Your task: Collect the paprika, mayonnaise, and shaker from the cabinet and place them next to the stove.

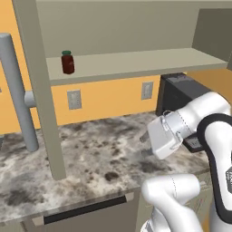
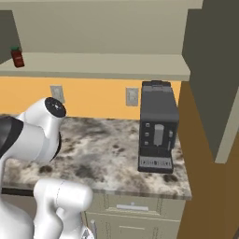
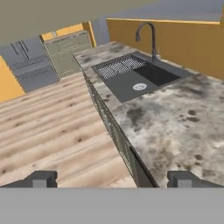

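On the cabinet [image 1: 136, 63] shelf, at about ten o'clock in your left base view, you have the paprika [image 1: 67, 62] standing upright near the shelf's front edge. In your right base view it sits at ten o'clock, well apart from the black coffee machine [image 2: 158, 133] on the marbled counter [image 2: 112, 154]. Your gripper [image 3: 112, 178] is released, jaws wide with nothing between them, over the counter edge, the sink [image 3: 135, 76] at twelve o'clock.
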Available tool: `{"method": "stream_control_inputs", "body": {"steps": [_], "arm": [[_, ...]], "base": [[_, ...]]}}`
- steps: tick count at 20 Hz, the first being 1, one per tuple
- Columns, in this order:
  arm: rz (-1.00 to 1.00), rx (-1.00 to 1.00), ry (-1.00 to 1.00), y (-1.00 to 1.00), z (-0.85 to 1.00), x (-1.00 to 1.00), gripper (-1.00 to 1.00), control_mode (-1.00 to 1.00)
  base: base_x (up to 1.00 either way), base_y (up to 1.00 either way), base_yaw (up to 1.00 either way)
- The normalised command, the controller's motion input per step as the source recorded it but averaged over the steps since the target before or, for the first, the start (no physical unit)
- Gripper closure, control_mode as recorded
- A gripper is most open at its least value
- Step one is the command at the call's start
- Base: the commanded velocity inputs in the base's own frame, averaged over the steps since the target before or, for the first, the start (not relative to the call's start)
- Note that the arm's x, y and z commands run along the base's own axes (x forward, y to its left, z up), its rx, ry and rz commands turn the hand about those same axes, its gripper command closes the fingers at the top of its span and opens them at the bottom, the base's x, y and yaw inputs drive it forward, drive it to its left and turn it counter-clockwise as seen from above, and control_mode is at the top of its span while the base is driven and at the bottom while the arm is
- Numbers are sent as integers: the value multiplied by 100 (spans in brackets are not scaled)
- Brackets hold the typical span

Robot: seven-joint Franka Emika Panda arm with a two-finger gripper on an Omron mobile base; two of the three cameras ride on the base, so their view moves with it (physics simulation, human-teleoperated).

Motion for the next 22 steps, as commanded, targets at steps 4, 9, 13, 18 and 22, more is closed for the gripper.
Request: {"method": "stream_control_inputs", "body": {"steps": [4, 9, 13, 18, 22], "arm": [[-2, 0, -23, 21, 59, 28, -100, -100], [-4, 0, -21, 19, 64, 28, -100, -100], [-2, 0, -25, 13, 53, 34, -100, -100], [-7, 2, -16, 15, 34, 39, -100, -100], [-17, 11, -10, 21, 22, 32, -100, -100]], "base": [[0, 0, 0], [0, 0, 0], [0, 0, 0], [0, 0, 0], [0, 0, 0]]}}
